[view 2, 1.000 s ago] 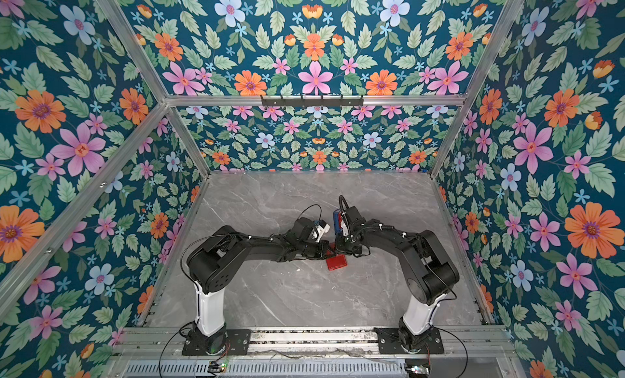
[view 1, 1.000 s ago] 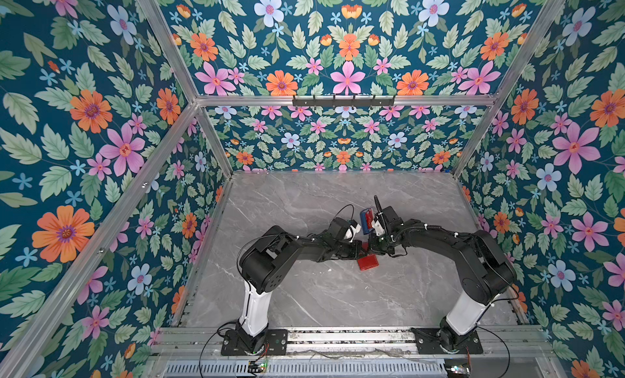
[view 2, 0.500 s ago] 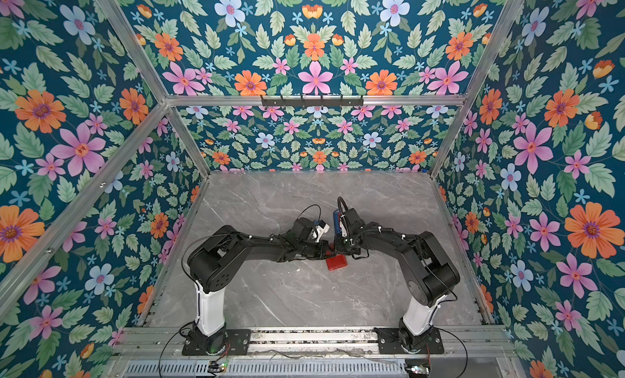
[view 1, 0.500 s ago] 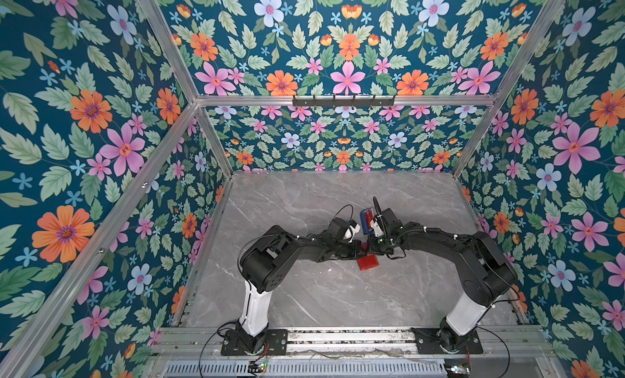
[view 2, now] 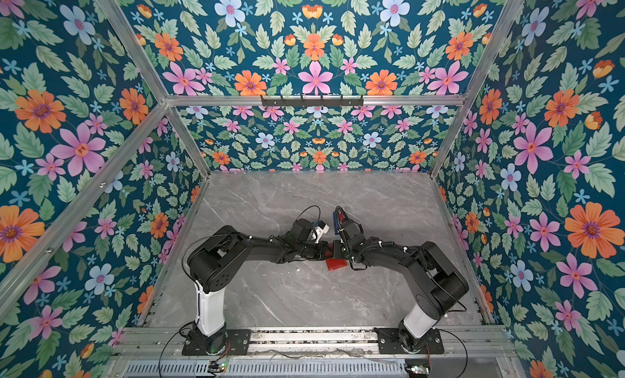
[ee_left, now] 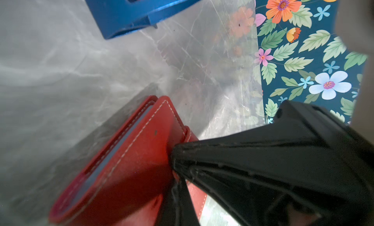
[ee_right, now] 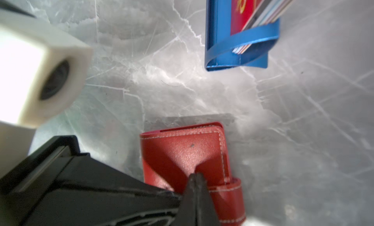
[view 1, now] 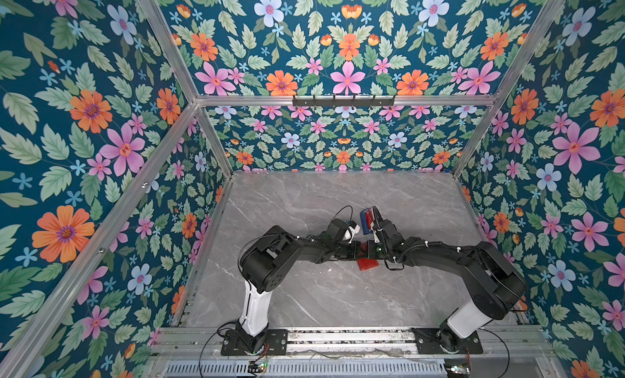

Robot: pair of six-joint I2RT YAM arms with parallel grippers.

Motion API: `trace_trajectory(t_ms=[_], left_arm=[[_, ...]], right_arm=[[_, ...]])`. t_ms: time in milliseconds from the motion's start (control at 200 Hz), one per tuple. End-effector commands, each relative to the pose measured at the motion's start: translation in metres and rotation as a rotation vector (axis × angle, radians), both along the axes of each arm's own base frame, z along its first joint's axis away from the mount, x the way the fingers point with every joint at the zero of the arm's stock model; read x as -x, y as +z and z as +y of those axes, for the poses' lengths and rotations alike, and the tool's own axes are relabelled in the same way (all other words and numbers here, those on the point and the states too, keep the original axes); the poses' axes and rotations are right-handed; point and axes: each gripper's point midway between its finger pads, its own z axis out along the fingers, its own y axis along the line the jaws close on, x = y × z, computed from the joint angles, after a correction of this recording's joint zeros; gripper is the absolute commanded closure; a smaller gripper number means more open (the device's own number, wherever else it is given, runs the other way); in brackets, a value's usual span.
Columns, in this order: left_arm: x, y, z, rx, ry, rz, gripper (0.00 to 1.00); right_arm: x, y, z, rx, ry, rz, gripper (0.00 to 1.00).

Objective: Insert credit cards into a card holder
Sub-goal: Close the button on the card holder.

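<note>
Cards, one red, stand in a blue rack. Nearby on the marble table lies the folded wallet, grained red leather, white-stitched. Left gripper and right gripper, fingers pressed together, touch it.

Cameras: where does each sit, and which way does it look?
Top views: high up, looking down at the table; left arm, right arm whole.
Left wrist: on the left arm, looking at the card holder; left gripper, right gripper show.
Right wrist: on the right arm, facing the card holder; right gripper, left wrist camera show.
All share: card holder, blue rack.
</note>
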Motion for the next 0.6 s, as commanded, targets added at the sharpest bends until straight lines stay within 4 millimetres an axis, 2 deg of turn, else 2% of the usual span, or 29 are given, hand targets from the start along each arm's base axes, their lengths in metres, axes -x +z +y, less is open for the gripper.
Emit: trace_trajectory(t_ms=[0, 200, 415, 595], left_arm=[[0.021, -0.035, 0.02, -0.131, -0.012, 0.101, 1.0], [0.026, -0.04, 0.026, -0.156, -0.015, 0.111, 1.0], [0.025, -0.042, 0.028, -0.17, -0.002, 0.112, 1.0], [0.026, -0.041, 0.029, -0.18, -0.014, 0.108, 1.0]], right_arm=[[0.052, -0.031, -0.018, 0.084, 0.008, 0.192, 0.98], [0.062, -0.039, -0.032, 0.099, -0.041, 0.181, 0.98], [0.071, -0.046, -0.031, 0.101, -0.033, 0.198, 0.99], [0.066, -0.03, -0.027, 0.103, -0.033, 0.199, 0.98]])
